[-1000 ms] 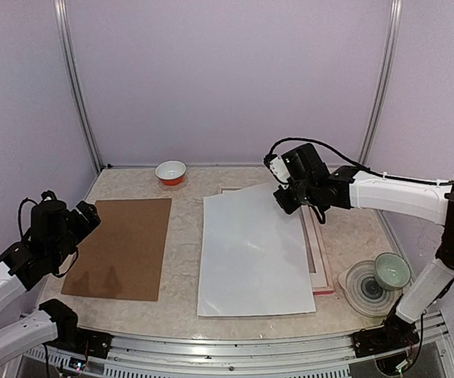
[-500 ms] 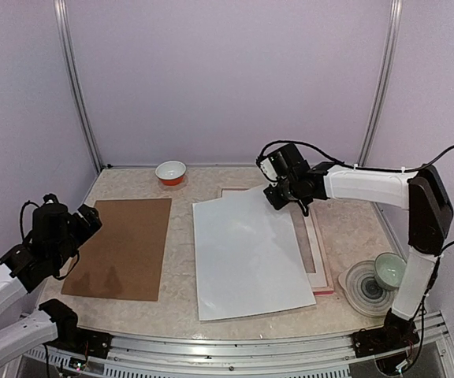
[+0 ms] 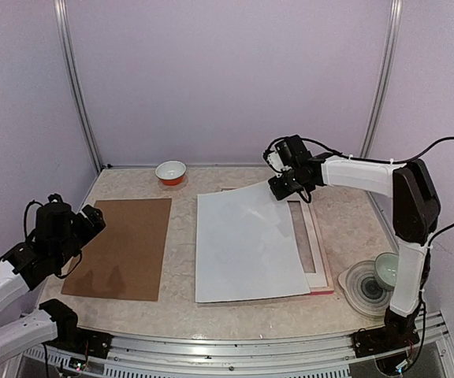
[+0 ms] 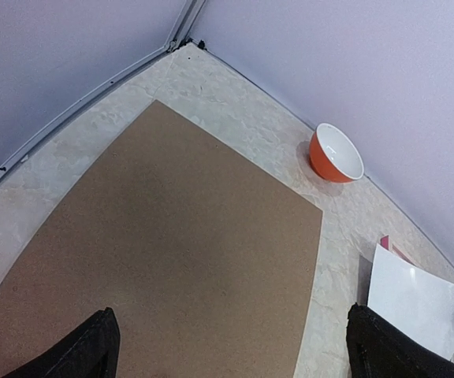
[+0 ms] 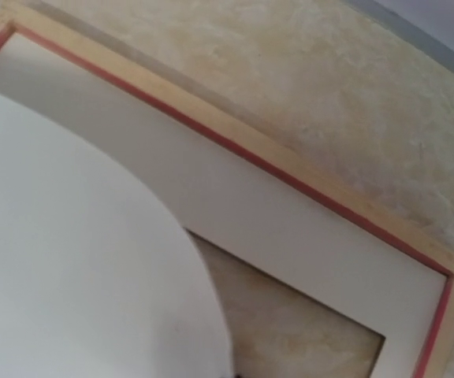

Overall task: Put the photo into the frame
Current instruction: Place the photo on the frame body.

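Observation:
The photo lies white side up in the middle of the table, its picture side hidden. My right gripper is shut on its far right corner, which is lifted and curved. Under it lies the frame, back up, pale with a pink edge, with a white mat inside it. The right wrist view shows the curved photo over the mat and the frame; my own fingers are hidden there. My left gripper hangs open over the brown backing board, holding nothing.
The brown backing board lies flat at the left. An orange bowl stands at the back; it also shows in the left wrist view. A green bowl sits on a patterned plate at the front right.
My right gripper has swung the photo's far corner left and back again, and the sheet now sits further left, uncovering more of the mat and frame. The left arm has barely moved.

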